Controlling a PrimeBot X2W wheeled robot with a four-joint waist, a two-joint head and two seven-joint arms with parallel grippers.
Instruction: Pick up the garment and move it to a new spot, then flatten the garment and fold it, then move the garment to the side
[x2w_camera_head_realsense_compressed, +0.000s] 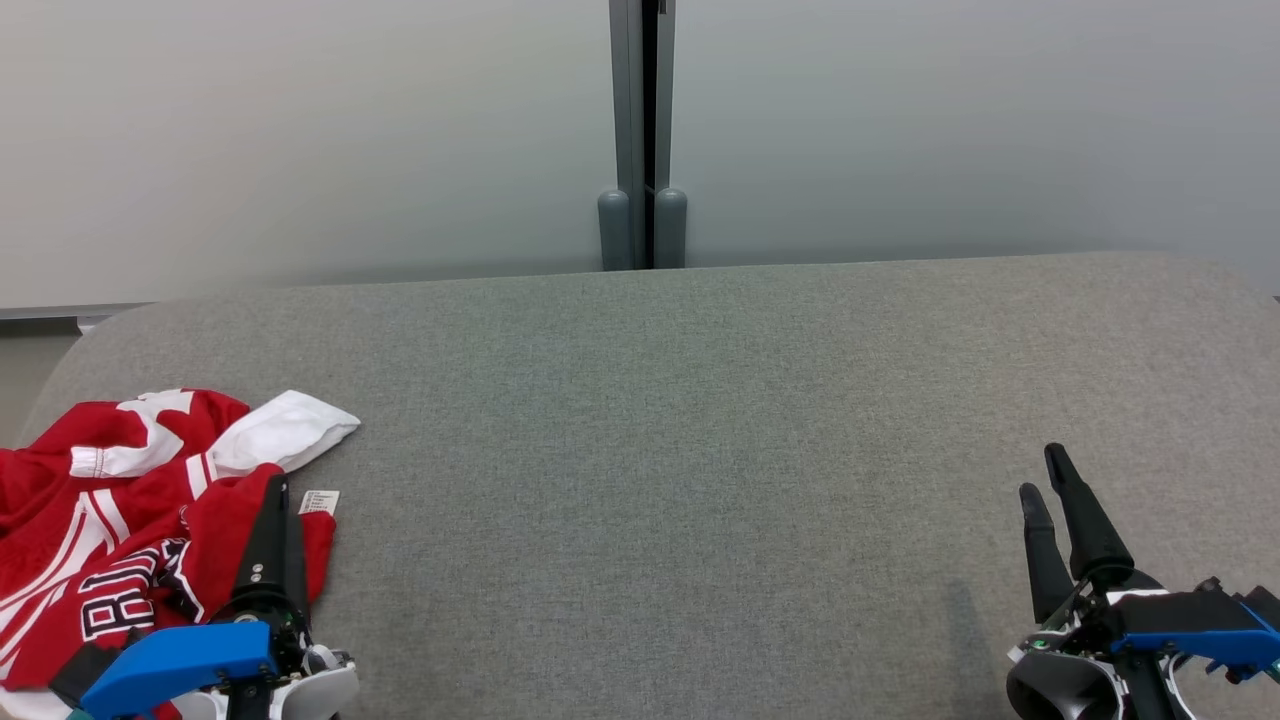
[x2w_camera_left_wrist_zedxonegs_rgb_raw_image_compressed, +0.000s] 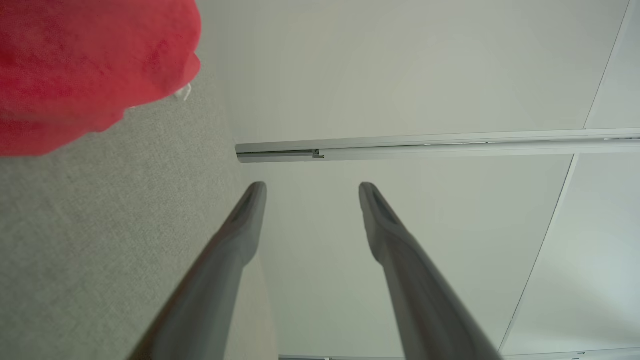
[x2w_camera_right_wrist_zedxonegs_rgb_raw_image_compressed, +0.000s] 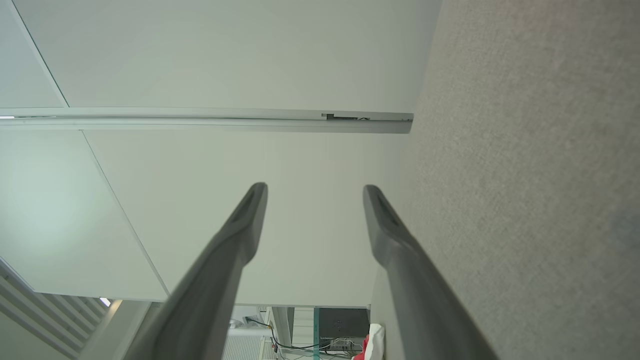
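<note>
garment, red and white fabric with dark lettering, lies crumpled at the left near corner of the grey fabric-covered bench. the left claw sits over the garment's right edge, its two long dark fingers spread wide with nothing between them. the right claw is well apart at the bench's right near side, also open and empty, pointing toward the pale wall.
</note>
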